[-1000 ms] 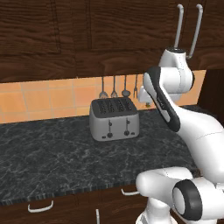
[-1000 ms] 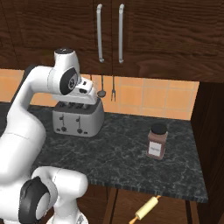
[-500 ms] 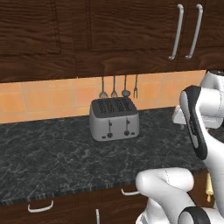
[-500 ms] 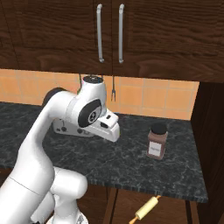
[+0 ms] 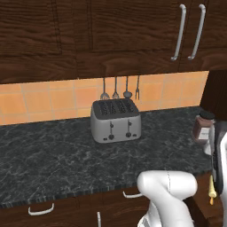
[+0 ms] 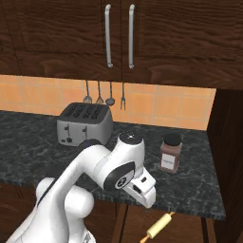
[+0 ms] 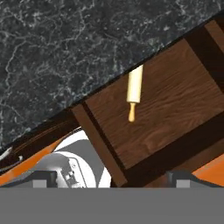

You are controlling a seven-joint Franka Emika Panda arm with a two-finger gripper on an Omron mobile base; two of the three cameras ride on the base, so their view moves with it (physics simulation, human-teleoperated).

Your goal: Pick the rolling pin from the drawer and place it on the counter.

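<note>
The rolling pin (image 7: 134, 89) lies in the open drawer (image 7: 175, 109), light tan with an orange handle tip, its far end tucked under the counter (image 7: 65, 52) edge. From the right base view the rolling pin (image 6: 159, 228) rests diagonally on the drawer's (image 6: 190, 228) brown floor, below the stone counter (image 6: 38, 142). My gripper (image 6: 148, 198) hangs at the counter's front edge, just above and left of the pin. In the hand view the gripper (image 7: 113, 179) is open, its tips wide apart with nothing between them. One end of the pin (image 5: 212, 191) peeks out beside my arm.
A silver toaster (image 6: 85, 126) stands at the back of the counter under hanging utensils (image 6: 104, 97). A black-lidded spice jar (image 6: 170, 153) sits on the counter just behind the open drawer. A dark side cabinet (image 6: 230, 156) closes the right end.
My arm has swung from high near the toaster down and to the right, and the hand now points down over the open drawer. The rolling pin has stayed put.
</note>
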